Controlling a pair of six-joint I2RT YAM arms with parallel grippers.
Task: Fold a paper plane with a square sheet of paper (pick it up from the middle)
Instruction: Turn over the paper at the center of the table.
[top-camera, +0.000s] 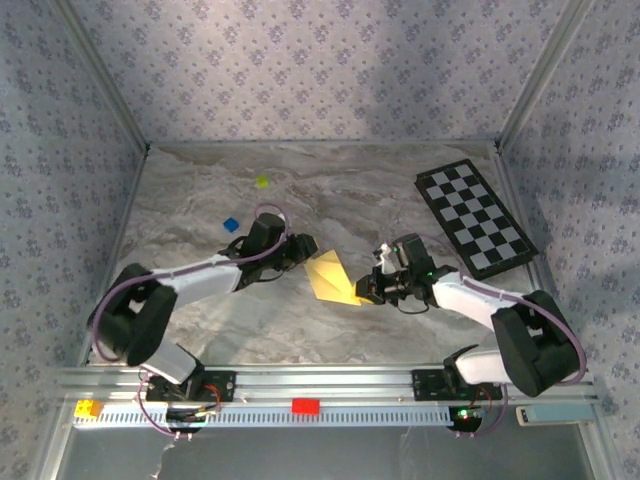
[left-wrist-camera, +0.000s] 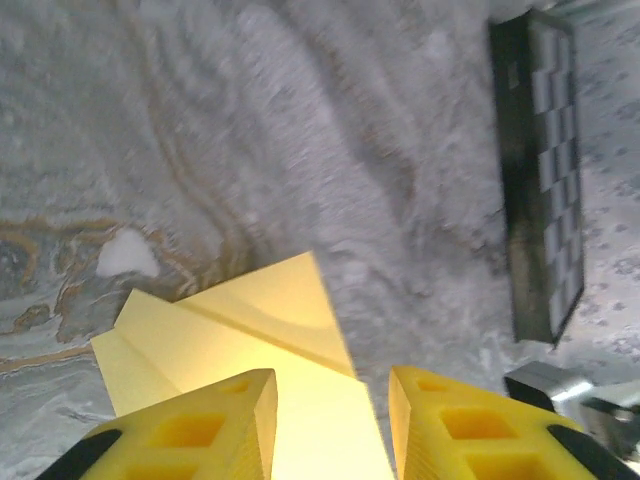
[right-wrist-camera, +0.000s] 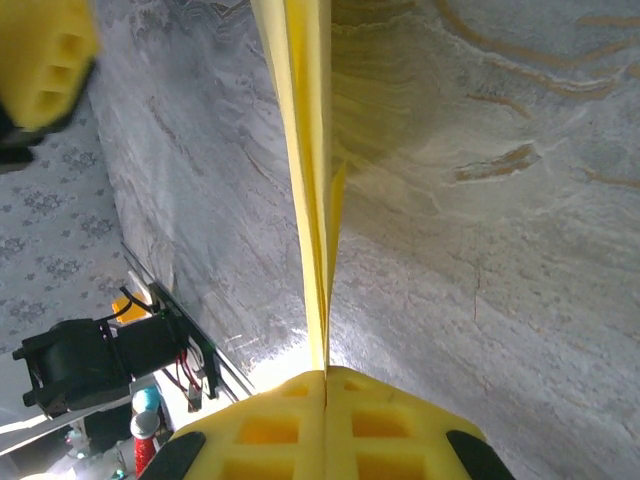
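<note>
— Now, which step is being done?
— A fold, likely. The left gripper (left-wrist-camera: 333, 385) is held open beside the folded yellow paper sheet (top-camera: 332, 280), at the middle of the marble table (top-camera: 300, 190). The right gripper (right-wrist-camera: 326, 375) is squeezed shut on the sheet's edge.
— What is needed next?
— Probably the left side must be pinched and the crease pressed flat. Nothing is kept in any box.

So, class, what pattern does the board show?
Black-and-white checks on the board, clearest in the top external view.
</note>
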